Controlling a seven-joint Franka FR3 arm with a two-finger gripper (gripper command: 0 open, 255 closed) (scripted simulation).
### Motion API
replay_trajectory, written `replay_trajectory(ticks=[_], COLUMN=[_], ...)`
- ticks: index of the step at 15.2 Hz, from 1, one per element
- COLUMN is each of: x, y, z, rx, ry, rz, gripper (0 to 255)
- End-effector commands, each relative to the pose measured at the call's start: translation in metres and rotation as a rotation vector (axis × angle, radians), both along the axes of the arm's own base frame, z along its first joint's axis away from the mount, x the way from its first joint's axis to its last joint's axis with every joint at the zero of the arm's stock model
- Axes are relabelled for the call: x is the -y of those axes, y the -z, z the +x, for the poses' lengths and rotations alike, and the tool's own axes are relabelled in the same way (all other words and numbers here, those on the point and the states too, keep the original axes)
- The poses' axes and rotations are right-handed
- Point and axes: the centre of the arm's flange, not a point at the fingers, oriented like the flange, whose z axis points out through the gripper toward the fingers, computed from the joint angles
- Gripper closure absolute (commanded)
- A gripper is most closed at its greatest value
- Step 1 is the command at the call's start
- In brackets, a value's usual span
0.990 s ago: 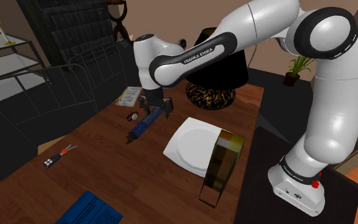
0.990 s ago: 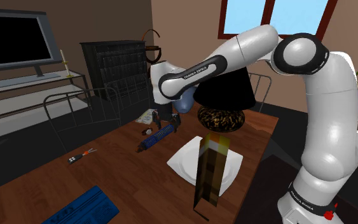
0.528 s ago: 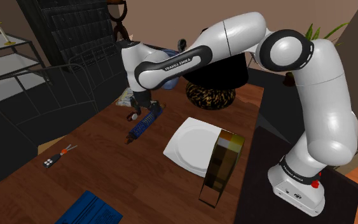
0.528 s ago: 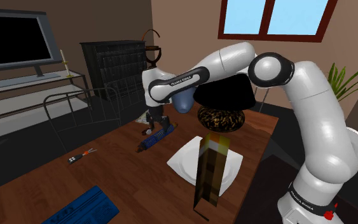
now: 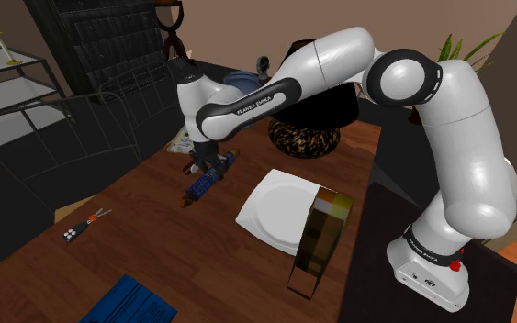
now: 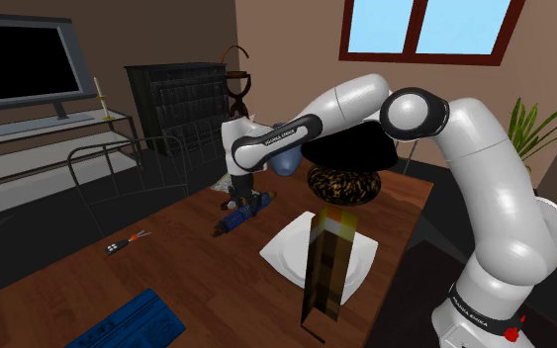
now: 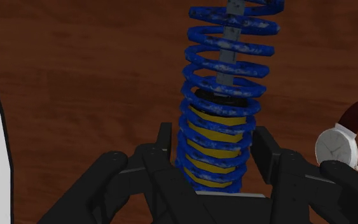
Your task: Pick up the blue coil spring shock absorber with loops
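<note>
The blue coil-spring shock absorber (image 7: 225, 95) lies flat on the wooden worktop (image 5: 155, 239). Its yellow body shows through the lower coils and its grey rod through the upper ones. It sits between a white square plate (image 5: 279, 209) and a white-faced wristwatch (image 7: 336, 146) on a dark red strap. In the shoulder view it rests where it did a second ago, slanting the same way.

What has changed is the arm. The black pincer (image 7: 214, 143) has come down from its hover, and in the wrist view it straddles the yellow-bodied end. Its fingers are spread with one on each flank of the coils. They are very close to the coils but not plainly pressing, so nothing is held yet.

The approach looks finished — squeezing shut is likely next, then the lift. The coils are round and springy, so a grip there may slip or tilt the long part. The watch, just beside one finger (image 7: 266, 149), could get nudged.
</note>
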Motion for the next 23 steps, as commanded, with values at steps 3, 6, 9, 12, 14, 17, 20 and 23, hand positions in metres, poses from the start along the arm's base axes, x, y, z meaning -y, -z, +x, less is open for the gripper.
replay_trajectory(ticks=[3, 6, 9, 12, 14, 17, 20, 23], x=[0.0, 0.0, 0.0, 0.0, 0.0, 0.0, 0.0, 0.0], y=[0.001, 0.001, 0.001, -0.015, -0.026, -0.041, -0.057, -0.073], z=[0.0, 0.0, 0.0, 0.0, 0.0, 0.0, 0.0, 0.0], rx=[0.0, 0.0, 0.0, 0.0, 0.0, 0.0, 0.0, 0.0], ry=[0.0, 0.0, 0.0, 0.0, 0.0, 0.0, 0.0, 0.0], rz=[0.0, 0.0, 0.0, 0.0, 0.0, 0.0, 0.0, 0.0], gripper=[255, 255, 255, 255, 255, 255, 255, 255])
